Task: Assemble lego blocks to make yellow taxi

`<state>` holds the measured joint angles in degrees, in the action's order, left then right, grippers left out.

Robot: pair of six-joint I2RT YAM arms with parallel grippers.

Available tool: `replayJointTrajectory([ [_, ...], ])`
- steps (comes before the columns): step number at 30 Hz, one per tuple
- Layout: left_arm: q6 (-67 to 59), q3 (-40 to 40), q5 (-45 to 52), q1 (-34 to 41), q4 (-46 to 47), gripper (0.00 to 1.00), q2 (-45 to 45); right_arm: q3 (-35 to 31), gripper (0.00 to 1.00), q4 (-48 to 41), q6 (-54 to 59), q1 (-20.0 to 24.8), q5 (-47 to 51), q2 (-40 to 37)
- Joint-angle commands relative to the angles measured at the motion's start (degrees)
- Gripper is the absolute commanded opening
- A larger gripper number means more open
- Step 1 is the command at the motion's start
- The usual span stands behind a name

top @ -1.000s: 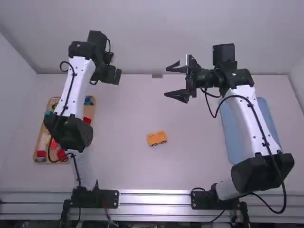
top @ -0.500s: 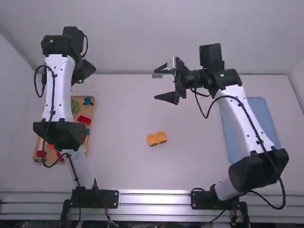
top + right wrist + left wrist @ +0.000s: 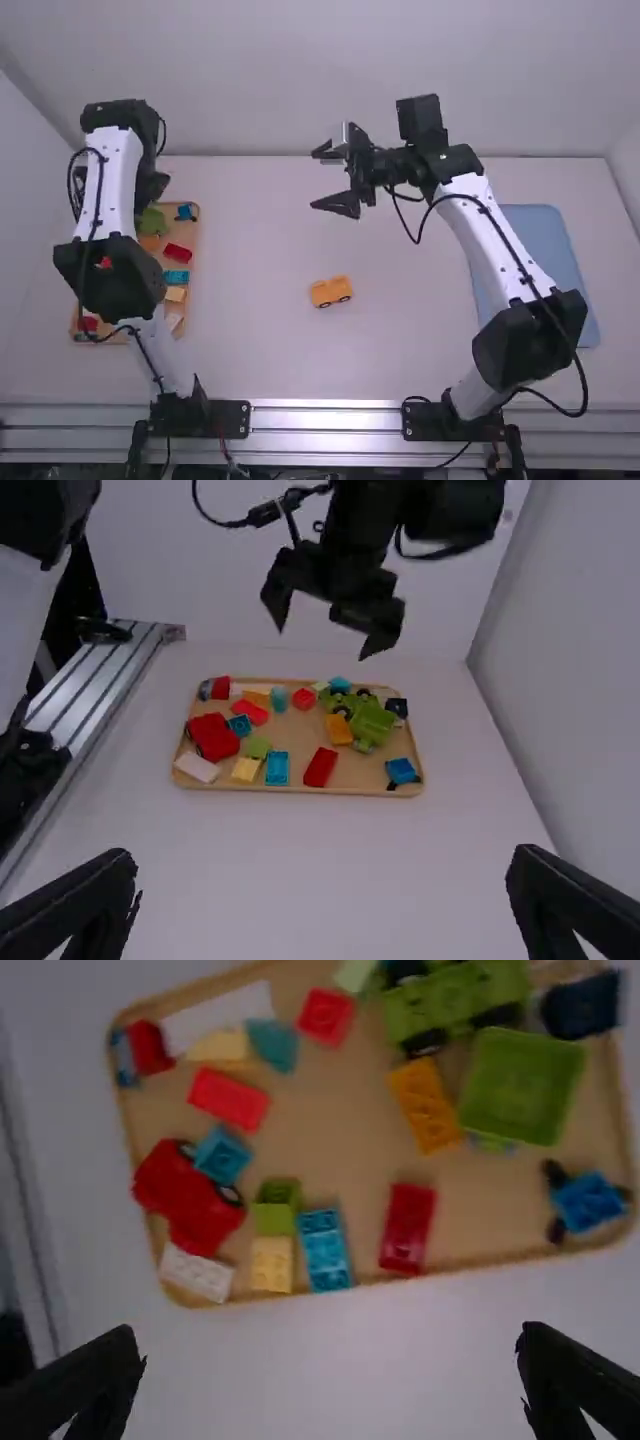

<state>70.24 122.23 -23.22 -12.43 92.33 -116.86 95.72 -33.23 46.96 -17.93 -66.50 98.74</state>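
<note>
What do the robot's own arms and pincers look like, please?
The left arm and right arm have white links, bulky black joints and thin black cables looping along them. The left pincer and right pincer are black, each with two tapering fingers.

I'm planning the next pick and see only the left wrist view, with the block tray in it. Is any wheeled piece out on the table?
Observer: Yes, the high view shows an orange-yellow car near the middle of the table.
Operator: Is the right gripper holding anything?
Observer: No, the right gripper is empty.
Operator: What lies over on the right arm's side?
Observer: A flat blue rectangle lies on the table there; mat or tray, I can't tell.
</note>
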Motion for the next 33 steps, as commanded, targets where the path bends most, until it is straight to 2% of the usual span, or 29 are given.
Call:
replayJointTrajectory([
  [1, 7.6, -5.5, -5.2, 0.9, 2.4, 0.99, 6.7, 1.4, 0.99, 0.5, -0.2, 0.0, -0.3, 0.0],
  [4, 6.8, -12.7, -4.9, 0.7, -0.8, 0.99, 11.5, 1.4, 0.99, 0.5, -0.2, -0.2, -0.3, 0.0],
  [5, 5.1, -17.6, -4.4, 0.2, -3.7, 0.99, 15.0, 1.4, 0.99, 0.5, -0.2, 0.0, -0.3, 0.0],
  [7, 4.9, -20.4, -4.2, 0.0, -5.2, 0.99, 17.3, 1.4, 0.99, 0.5, -0.2, 0.0, -0.3, 0.0],
  [10, 5.0, -32.2, -5.0, -0.3, -10.9, 0.99, 27.1, 1.4, 0.99, 1.2, -0.4, 0.0, -0.3, 0.0],
  [14, 7.8, -41.5, -6.4, -0.6, -14.5, 0.99, 36.3, 1.4, 0.99, 1.8, -0.8, -0.2, -0.3, 0.0],
  [19, 12.4, -49.3, -8.7, -1.8, -16.9, 0.99, 44.2, 1.4, 0.99, 1.3, -0.7, -0.1, -0.3, 0.0],
  [21, 18.0, -53.8, -12.7, -2.7, -16.7, 1.00, 48.3, 1.4, 0.99, 1.3, -0.7, -0.2, -0.4, 0.0],
  [24, 20.0, -56.7, -15.6, -3.8, -16.2, 0.97, 50.8, 1.4, 0.99, 1.4, -0.6, -0.2, -0.7, 0.0],
  [26, 13.9, -57.9, -14.1, -6.2, -19.1, 0.93, 52.4, 1.4, 0.99, 1.4, -0.5, -0.2, -0.7, 0.0],
  [31, -8.3, -58.0, -4.0, -15.3, -33.0, 0.99, 50.6, 1.4, 0.99, 1.4, -0.5, -0.2, -0.4, 0.0],
  [32, -8.8, -58.0, -3.6, -15.6, -33.3, 0.99, 50.4, 1.4, 0.99, 1.4, -0.5, -0.2, -0.3, 0.0],
  [33, -10.9, -57.8, -0.6, -19.2, -35.0, 0.99, 49.0, 1.4, 0.99, 1.3, -0.5, -0.2, 0.1, 0.0],
])
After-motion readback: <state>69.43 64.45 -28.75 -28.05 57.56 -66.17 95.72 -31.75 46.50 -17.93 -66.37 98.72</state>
